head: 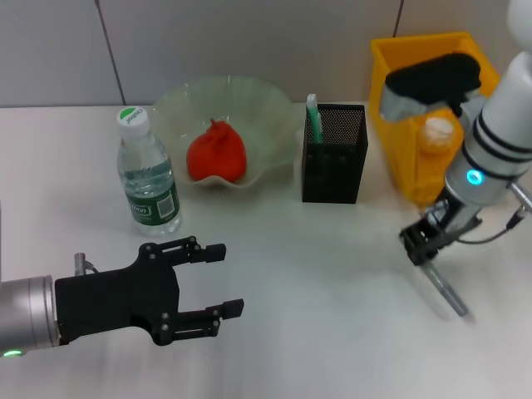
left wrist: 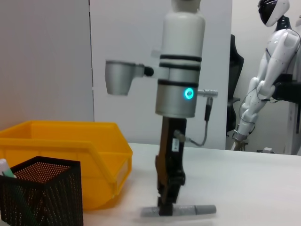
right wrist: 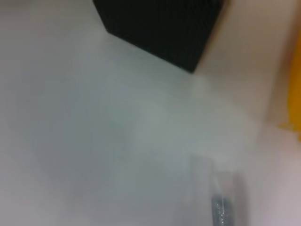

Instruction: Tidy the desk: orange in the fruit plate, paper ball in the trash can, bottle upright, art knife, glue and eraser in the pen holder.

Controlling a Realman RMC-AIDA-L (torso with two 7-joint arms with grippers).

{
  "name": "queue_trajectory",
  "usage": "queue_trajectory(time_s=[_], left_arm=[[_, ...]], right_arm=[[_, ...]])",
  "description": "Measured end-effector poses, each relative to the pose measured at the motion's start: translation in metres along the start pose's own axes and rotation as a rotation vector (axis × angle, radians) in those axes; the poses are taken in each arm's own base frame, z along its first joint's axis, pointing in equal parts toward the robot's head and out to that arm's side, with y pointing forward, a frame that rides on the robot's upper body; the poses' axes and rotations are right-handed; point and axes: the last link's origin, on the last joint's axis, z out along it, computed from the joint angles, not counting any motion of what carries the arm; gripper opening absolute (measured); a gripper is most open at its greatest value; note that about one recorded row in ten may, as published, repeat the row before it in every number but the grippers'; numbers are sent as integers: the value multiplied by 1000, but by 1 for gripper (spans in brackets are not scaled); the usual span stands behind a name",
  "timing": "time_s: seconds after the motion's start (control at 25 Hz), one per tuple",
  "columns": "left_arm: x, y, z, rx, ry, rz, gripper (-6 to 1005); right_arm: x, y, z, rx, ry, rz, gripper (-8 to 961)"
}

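Gripping 1 art knife [head: 446, 292]: right tool [head: 421, 249].

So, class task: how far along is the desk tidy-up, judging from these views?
Done: the orange sits in the fruit plate, the bottle stands upright, and one green-white item is in the pen holder. In hand: the right gripper holds the grey art knife just above the desk. The left gripper hovers open, empty. Left: getting the knife into the holder.

White-and-silver right forearm [head: 499, 125] banded with black rings, cyan status ring, thin grey cable at 4 o'clock. Black left gripper [head: 179, 288] on silver wrist, green light.
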Motion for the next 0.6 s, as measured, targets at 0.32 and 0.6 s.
queue_trajectory(time_s=[0.32, 0.6], left_arm=[[-3, 0, -2, 20, -2, -10, 753], [-8, 6, -4, 30, 11, -43, 753]], right_arm=[[-7, 11, -22, -89, -89, -50, 133], [-8, 22, -27, -210, -169, -165, 132]])
